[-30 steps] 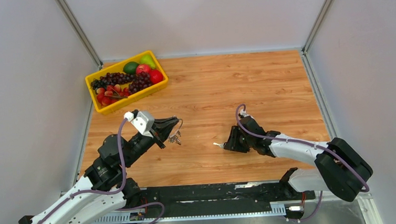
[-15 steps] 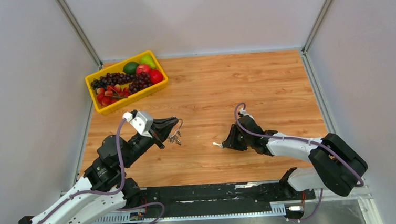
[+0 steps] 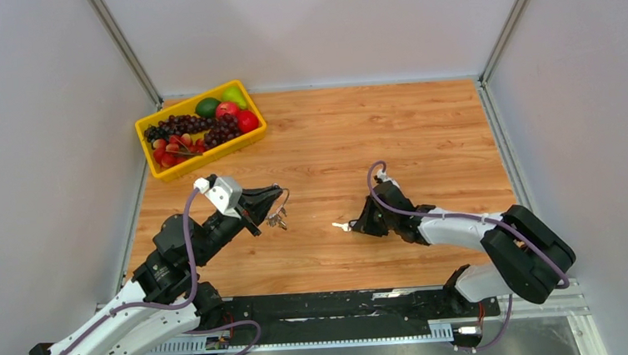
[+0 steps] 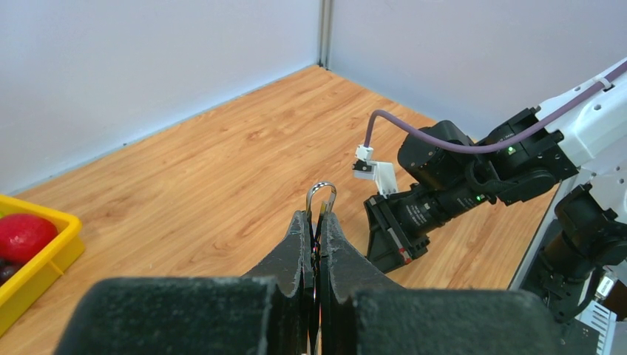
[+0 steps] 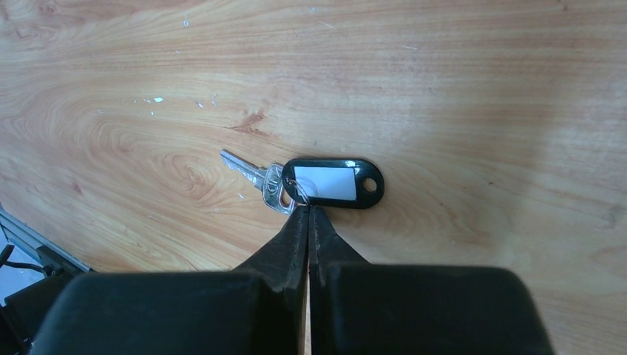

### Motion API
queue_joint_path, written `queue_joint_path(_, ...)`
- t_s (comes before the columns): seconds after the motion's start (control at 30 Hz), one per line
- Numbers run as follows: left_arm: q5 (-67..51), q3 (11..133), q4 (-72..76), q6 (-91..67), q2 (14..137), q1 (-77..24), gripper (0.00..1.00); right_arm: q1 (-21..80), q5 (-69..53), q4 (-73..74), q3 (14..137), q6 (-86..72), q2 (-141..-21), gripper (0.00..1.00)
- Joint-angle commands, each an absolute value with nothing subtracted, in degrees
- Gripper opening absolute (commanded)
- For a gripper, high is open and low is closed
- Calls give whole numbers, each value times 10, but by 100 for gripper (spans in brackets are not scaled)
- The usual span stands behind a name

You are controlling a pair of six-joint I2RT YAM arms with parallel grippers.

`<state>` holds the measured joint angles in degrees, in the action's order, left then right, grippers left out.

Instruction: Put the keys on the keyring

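Note:
My left gripper (image 3: 272,197) is shut on the keyring (image 3: 284,199), a thin silver wire ring with tiny silver keys (image 3: 278,222) dangling under it. In the left wrist view the ring's loop (image 4: 322,194) sticks out past the closed fingertips of that gripper (image 4: 316,218). My right gripper (image 3: 358,224) is shut, low over the table, to the right of the left gripper. Its tips (image 5: 307,211) pinch the small wire loop that joins a silver key (image 5: 255,175) to its black tag with a white label (image 5: 333,183). The key's blade (image 3: 341,225) points left towards the keyring.
A yellow basket (image 3: 213,153) of fruit stands at the back left; its corner shows in the left wrist view (image 4: 44,244). The right arm's wrist (image 4: 444,200) is ahead and to the right of the left gripper. Grey walls enclose the wooden table (image 3: 425,136).
My right gripper has moved a little to the left and shut on the key's wire loop. The left arm has hardly moved.

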<state>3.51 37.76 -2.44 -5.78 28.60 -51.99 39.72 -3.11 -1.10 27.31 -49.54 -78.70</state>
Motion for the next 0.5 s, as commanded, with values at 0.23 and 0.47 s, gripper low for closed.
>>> queue_joint_path(0.23,29,377,-9,-65,284,-518,0,404,0,-15,269,-440,-727,0)
queue_joint_path(0.47,26,379,-10,-66,288,-518,0,406,-28,16,283,-379,-663,0)
